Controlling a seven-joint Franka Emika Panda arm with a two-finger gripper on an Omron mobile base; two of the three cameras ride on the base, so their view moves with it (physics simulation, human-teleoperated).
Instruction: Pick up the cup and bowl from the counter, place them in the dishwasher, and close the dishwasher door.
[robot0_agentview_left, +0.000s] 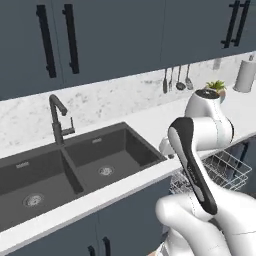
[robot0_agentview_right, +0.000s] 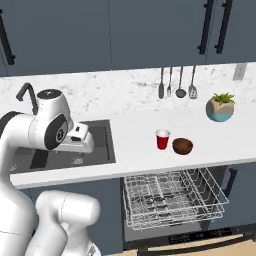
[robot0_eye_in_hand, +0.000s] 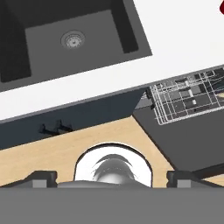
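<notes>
One red cup (robot0_agentview_right: 162, 139) and one brown bowl (robot0_agentview_right: 182, 145) right of the sink (robot0_agentview_right: 102, 145), four hanging utensils (robot0_agentview_right: 177, 83), one potted plant (robot0_agentview_right: 220, 108), one wire rack (robot0_agentview_right: 172, 197) below.

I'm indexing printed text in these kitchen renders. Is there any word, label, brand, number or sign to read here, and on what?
None can be read.
The cup, the bowl and the plant pot bear no print.
The dishwasher has faint light marks on its front strip, too small and blurred to read.

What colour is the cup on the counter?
Red, with a white inside; the cup shows best in the right base view, beside the bowl.
</notes>
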